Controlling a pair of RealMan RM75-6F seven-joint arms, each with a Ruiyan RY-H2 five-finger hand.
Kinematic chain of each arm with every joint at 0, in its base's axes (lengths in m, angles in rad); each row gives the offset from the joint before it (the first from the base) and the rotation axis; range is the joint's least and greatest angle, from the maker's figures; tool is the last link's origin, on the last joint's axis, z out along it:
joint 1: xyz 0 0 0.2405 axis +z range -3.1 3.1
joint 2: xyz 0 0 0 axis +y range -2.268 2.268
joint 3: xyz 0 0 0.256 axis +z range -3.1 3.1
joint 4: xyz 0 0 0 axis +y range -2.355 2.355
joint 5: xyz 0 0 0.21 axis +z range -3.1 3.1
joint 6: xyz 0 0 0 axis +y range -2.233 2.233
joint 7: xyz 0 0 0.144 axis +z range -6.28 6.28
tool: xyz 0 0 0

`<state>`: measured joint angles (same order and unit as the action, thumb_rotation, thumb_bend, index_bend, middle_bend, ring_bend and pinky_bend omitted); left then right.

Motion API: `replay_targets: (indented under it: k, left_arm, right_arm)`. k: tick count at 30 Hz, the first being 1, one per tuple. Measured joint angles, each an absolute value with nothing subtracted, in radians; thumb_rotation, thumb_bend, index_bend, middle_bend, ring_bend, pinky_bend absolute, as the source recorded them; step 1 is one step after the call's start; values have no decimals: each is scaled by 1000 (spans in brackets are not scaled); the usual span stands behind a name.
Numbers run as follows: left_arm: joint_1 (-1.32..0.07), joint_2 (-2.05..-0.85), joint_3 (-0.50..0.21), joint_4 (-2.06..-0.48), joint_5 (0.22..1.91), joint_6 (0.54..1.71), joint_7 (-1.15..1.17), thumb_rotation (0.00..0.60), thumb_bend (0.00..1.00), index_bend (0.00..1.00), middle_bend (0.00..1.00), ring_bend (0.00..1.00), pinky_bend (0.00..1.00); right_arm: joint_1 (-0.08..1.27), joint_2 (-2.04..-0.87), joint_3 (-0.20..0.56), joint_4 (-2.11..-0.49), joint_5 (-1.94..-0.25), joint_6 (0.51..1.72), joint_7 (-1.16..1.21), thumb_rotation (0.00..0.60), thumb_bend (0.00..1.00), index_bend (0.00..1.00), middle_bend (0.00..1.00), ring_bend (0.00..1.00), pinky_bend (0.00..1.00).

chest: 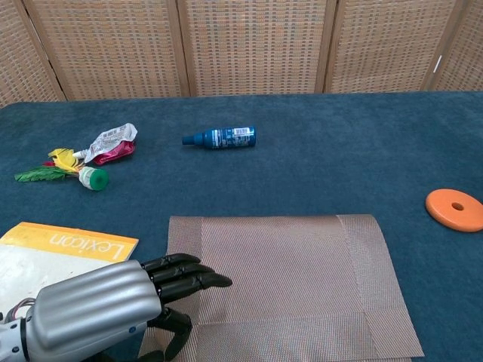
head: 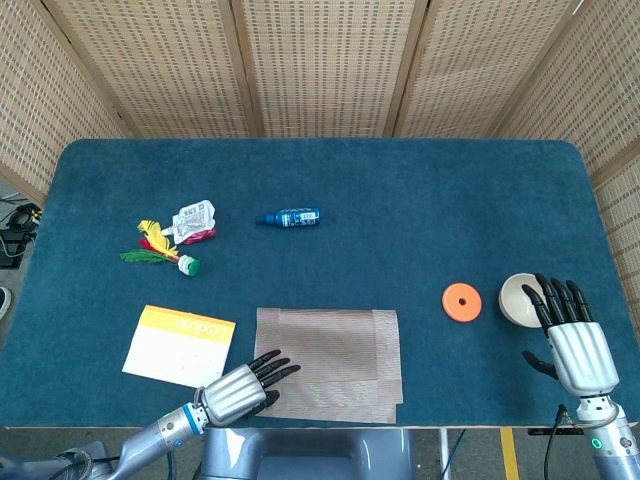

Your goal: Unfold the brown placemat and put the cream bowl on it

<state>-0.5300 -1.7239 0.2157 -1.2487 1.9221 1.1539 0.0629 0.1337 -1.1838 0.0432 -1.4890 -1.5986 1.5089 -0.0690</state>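
Resting on the mat's corner

Left hand (chest: 113, 305) lies at the near left corner of the mat (head: 330, 365), dark fingers (chest: 192, 277) straight and close together on the cloth, thumb tucked under; I cannot tell if it pinches the mat. Right hand (head: 572, 335) is spread and holds nothing, fingertips over the bowl (head: 518, 298). A book (head: 180, 345) lies left of the mat, a disc (head: 461, 302) beside the bowl

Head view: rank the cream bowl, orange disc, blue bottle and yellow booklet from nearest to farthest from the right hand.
From the right hand:
1. Cream bowl, just beyond its fingers, at the table's right edge.
2. Orange disc, just left of the bowl.
3. Blue bottle, toward the middle, farther back.
4. Yellow booklet, at the front left.
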Motion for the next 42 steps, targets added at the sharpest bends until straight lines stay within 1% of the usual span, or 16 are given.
replay_targets:
  k: [6,9,11,16,19,23,25,29,35,39,41,42]
  left_arm:
    - [-536,-1716,167,-1303,1881,1170,48,600,675,826,0,0,0]
    - [-555,-1696,90,-1369,1823,1160,60,600,676,833,0,0,0]
    - [-572,-1679,21,-1420,1749,1130,92,600,676,835,0,0,0]
    - [-628,-1642,-152,-1506,1489,1026,200,600,681,836,0,0,0]
    - [-669,-1627,-239,-1515,1332,972,267,600,681,837,0,0,0]
    - [-720,-1610,-318,-1482,1151,918,346,600,681,838,0,0,0]
    - [-741,-1600,-343,-1446,1079,902,375,600,682,838,0,0,0]
    - [-763,-1578,-367,-1384,1005,891,399,600,681,837,0,0,0]
    - [-768,-1553,-371,-1329,929,893,422,600,681,841,0,0,0]
    - [-771,-1520,-367,-1322,827,888,475,600,678,840,0,0,0]
    - [-773,-1503,-365,-1319,782,892,493,600,673,826,0,0,0]
    - [-774,-1500,-364,-1316,774,896,495,600,659,801,0,0,0]
  right_arm:
    - [132,-1183,44,-1490,-1601,1513,-68,600,0,127,0,0,0]
    - [132,-1184,43,-1490,-1604,1514,-72,600,0,127,0,0,0]
    - [132,-1185,43,-1491,-1605,1514,-76,600,0,127,0,0,0]
    - [131,-1185,42,-1493,-1608,1516,-78,600,0,127,0,0,0]
    - [132,-1185,43,-1490,-1606,1513,-78,600,0,127,0,0,0]
    - [133,-1186,44,-1489,-1604,1509,-78,600,0,127,0,0,0]
    - [134,-1186,43,-1490,-1605,1508,-79,600,0,128,0,0,0]
    - [135,-1187,42,-1492,-1608,1506,-83,600,0,127,0,0,0]
    - [135,-1187,40,-1496,-1611,1507,-89,600,0,128,0,0,0]
    - [135,-1187,40,-1496,-1610,1504,-90,600,0,128,0,0,0]
    - [135,-1188,39,-1496,-1610,1501,-92,600,0,128,0,0,0]
    - [135,-1189,38,-1496,-1610,1500,-93,600,0,128,0,0,0]
